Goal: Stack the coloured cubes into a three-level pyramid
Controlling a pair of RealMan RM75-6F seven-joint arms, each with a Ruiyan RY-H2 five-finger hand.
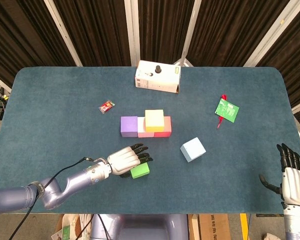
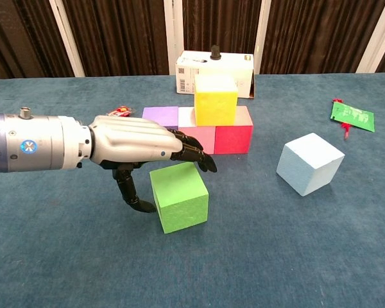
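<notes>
A purple cube (image 1: 128,126), a pink cube (image 1: 144,133) and a red cube (image 1: 165,131) form a row at mid-table, with a yellow cube (image 1: 154,120) on top. A green cube (image 2: 178,197) lies nearer the front, and a light blue cube (image 2: 309,163) sits to its right. My left hand (image 2: 141,147) hovers over the green cube: its fingers reach across the cube's top back edge and its thumb hangs beside the left face, gripping nothing. My right hand (image 1: 291,176) is held open off the table's right front corner.
A white box with a black knob (image 1: 157,77) stands at the back of the blue table (image 1: 55,110). A green packet with red trim (image 1: 226,110) lies at the right. A small red wrapper (image 1: 106,106) lies left of the cube row.
</notes>
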